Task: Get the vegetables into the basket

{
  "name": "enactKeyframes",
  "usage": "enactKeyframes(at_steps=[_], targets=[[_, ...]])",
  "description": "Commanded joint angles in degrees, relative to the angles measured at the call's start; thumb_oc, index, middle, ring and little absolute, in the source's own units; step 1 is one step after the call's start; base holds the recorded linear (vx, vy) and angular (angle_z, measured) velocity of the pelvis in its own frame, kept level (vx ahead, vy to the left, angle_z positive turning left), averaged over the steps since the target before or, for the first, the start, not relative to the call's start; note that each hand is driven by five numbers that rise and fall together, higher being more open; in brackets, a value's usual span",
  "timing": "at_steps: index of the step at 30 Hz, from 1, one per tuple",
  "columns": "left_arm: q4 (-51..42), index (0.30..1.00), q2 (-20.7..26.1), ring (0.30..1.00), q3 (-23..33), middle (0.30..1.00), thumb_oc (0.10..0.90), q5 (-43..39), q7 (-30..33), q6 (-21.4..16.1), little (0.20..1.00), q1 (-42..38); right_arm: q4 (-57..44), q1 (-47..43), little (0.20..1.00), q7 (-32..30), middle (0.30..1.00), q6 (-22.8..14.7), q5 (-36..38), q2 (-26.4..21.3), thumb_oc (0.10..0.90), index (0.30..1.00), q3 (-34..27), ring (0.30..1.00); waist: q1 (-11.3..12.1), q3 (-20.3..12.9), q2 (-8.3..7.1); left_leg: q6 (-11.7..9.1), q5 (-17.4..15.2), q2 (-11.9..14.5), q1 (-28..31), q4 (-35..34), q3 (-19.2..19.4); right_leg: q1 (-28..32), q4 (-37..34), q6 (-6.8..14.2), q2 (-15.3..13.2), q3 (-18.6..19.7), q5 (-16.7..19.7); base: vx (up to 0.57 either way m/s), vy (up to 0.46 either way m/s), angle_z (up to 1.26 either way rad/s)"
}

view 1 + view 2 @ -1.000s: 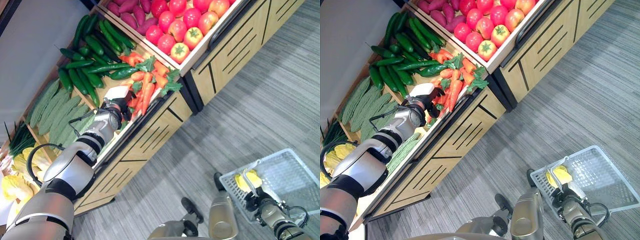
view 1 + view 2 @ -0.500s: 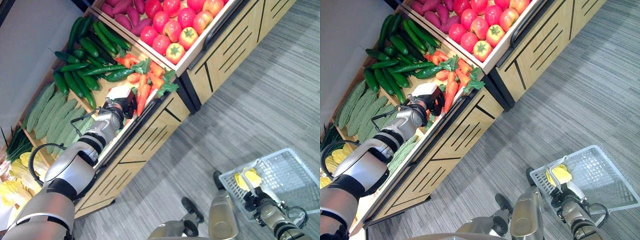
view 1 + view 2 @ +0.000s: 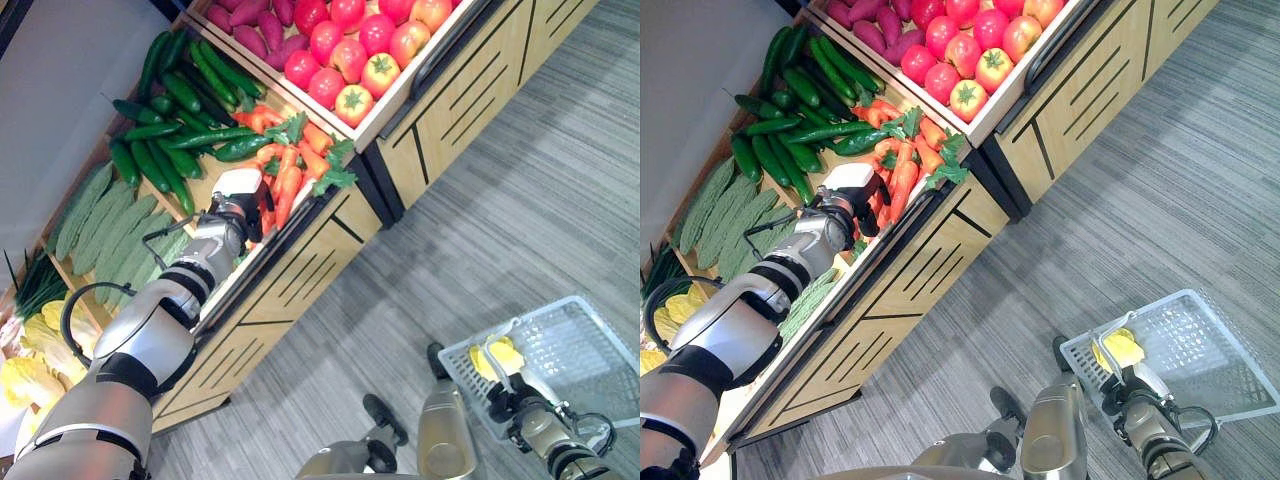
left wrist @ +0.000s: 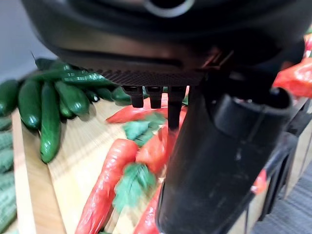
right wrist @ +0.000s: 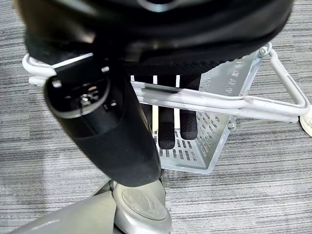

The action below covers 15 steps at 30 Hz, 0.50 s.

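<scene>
The left hand [image 3: 243, 200] reaches over the near edge of the wooden produce shelf [image 3: 318, 215] into the pile of carrots [image 3: 290, 180], which lie between the green cucumbers [image 3: 185, 95] on the far left and the tomatoes [image 3: 352, 60] to the right. In the left wrist view its fingers [image 4: 168, 105] point down, straight, just above a carrot, with nothing in them yet, so this looks like the approach to a pick; the thumb stands apart, leaving a wide gap for a carrot to enter. The right hand [image 3: 1135, 405] hangs low on the right, its fingers [image 5: 187, 124] curled round the handle of the grey plastic basket [image 3: 585, 350], held out over the floor [image 3: 520, 220] so that a vegetable can be dropped in. A yellow item [image 3: 497, 357] already lies in the basket's left end
</scene>
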Motion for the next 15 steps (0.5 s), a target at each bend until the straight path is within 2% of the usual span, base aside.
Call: enactKeyframes(at_steps=[1, 9, 15], targets=[[6.91, 1.0, 0.78, 1.0, 3.71, 1.0, 0.9, 4.14, 2.19, 3.27, 1.0, -7.75, 1.9, 2.25, 0.3, 0.96, 0.3, -1.73, 2.09, 1.97, 0.4, 0.3, 3.69, 0.3, -1.17, -0.85, 2.48, -4.29, -7.63, 3.43, -0.07, 0.11, -2.09, 5.75, -9.12, 3.38, 1.13, -0.35, -2.1, 0.01, 0.004, 0.04], [8.76, 1.0, -2.67, 1.0, 3.07, 1.0, 0.9, 7.64, 3.19, 5.58, 1.0, -10.28, 1.48, 1.87, 0.3, 0.6, 0.3, -2.31, 2.42, 2.06, 0.4, 0.3, 4.53, 0.3, -1.24, -0.42, 2.36, -4.04, -7.69, 3.25, -0.1, 0.11, -2.49, 5.87, -9.12, 3.25, 1.0, -0.53, -2.11, 0.0, 0.0, 0.0], [7.71, 1.0, -3.94, 1.0, 2.93, 1.0, 0.9, 7.81, 3.65, 5.45, 1.0, -10.54, 0.71, 1.99, 0.3, 0.57, 0.3, -2.42, 2.51, 1.95, 0.4, 0.3, 4.76, 0.3, -1.27, -0.38, 2.26, -3.92, -7.65, 3.05, -0.11, 0.11, -2.65, 5.86, -9.12, 3.25, 0.87, -0.44, -2.15, 0.0, 0.0, 0.0]])
